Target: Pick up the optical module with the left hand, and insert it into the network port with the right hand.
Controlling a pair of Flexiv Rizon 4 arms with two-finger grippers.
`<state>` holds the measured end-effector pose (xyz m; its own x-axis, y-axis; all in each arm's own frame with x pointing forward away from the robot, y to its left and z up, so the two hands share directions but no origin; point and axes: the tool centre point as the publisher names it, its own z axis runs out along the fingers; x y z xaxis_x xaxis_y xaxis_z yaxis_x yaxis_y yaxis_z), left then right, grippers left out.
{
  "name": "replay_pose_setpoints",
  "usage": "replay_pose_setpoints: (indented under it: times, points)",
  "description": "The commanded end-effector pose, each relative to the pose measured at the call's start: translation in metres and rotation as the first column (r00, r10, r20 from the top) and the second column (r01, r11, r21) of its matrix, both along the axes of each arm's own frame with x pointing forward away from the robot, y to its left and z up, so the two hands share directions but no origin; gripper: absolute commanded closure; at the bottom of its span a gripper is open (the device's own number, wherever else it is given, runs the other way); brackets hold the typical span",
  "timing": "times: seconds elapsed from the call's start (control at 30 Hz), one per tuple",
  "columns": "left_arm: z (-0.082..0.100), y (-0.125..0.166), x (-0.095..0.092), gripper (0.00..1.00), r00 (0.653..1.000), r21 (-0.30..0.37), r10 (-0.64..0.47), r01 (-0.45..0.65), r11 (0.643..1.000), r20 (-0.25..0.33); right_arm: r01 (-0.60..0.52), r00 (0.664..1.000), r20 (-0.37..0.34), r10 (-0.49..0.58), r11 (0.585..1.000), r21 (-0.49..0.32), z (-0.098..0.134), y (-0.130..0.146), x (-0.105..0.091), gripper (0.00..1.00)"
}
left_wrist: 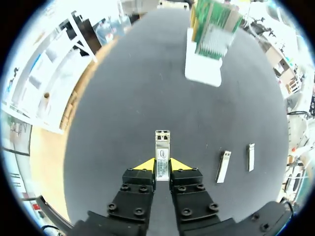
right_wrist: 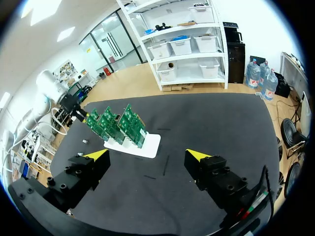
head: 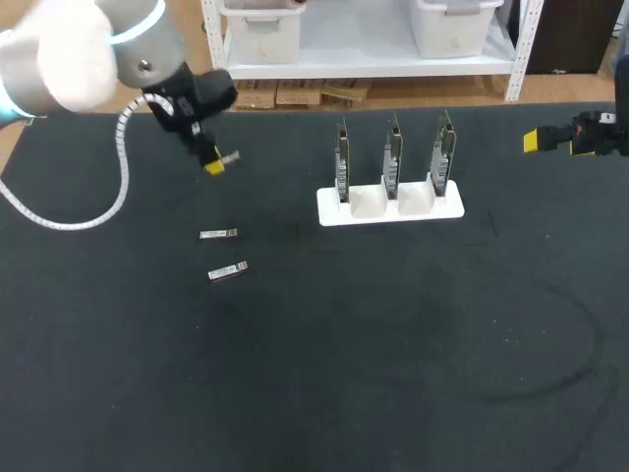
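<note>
Pinching optical module (left_wrist: 162, 143); left gripper (left_wrist: 162, 166)

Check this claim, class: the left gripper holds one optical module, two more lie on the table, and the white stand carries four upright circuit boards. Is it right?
Not quite. The head view shows the white stand carrying three upright circuit boards, not four. The rest holds: the left gripper holds one optical module, and two more modules lie on the table.
</note>
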<state>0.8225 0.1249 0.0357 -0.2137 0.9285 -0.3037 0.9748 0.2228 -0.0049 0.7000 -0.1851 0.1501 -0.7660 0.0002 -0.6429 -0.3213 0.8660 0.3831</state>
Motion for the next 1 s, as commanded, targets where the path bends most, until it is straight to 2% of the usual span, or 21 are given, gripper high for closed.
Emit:
replay_pose_setpoints:
  times: [0.03, 0.2, 0.33, 0.47, 0.57, 0.7, 0.93, 1.0]
  points:
    - [0.03, 0.005, -0.023, 1.0, 0.989, -0.168, 0.011, 0.014, 0.986, 0.144, 0.0, 1.0, 0.0, 0.0, 1.0, 0.0, 0.0, 0.0, 0.0, 0.0]
    - [0.062, -0.01, -0.026, 1.0, 0.978, -0.308, 0.006, 0.059, 0.949, 0.206, 0.0, 1.0, 0.0, 0.0, 1.0, 0.0, 0.0, 0.0, 0.0, 0.0]
    - [0.078, -0.025, -0.026, 1.0, 0.972, -0.41, -0.018, 0.116, 0.905, 0.236, 0.0, 1.0, 0.0, 0.0, 1.0, 0.0, 0.0, 0.0, 0.0, 0.0]
    - [0.089, -0.04, -0.028, 1.0, 0.971, -0.495, -0.032, 0.148, 0.856, 0.236, 0.0, 1.0, 0.0, 0.0, 1.0, 0.0, 0.0, 0.0, 0.0, 0.0]
    - [0.097, -0.05, -0.029, 1.0, 0.965, -0.488, -0.051, 0.175, 0.855, 0.257, 0.0, 1.0, 0.0, 0.0, 1.0, 0.0, 0.0, 0.0, 0.0, 0.0]
    - [0.098, -0.058, -0.023, 1.0, 0.972, -0.508, -0.067, 0.177, 0.843, 0.227, 0.0, 1.0, 0.0, 0.0, 1.0, 0.0, 0.0, 0.0, 0.0, 0.0]
    - [0.097, -0.059, -0.02, 1.0, 0.977, -0.428, -0.07, 0.153, 0.891, 0.203, 0.0, 1.0, 0.0, 0.0, 1.0, 0.0, 0.0, 0.0, 0.0, 0.0]
    - [0.097, -0.059, -0.02, 1.0, 0.977, -0.428, -0.07, 0.153, 0.891, 0.203, 0.0, 1.0, 0.0, 0.0, 1.0, 0.0, 0.0, 0.0, 0.0, 0.0]
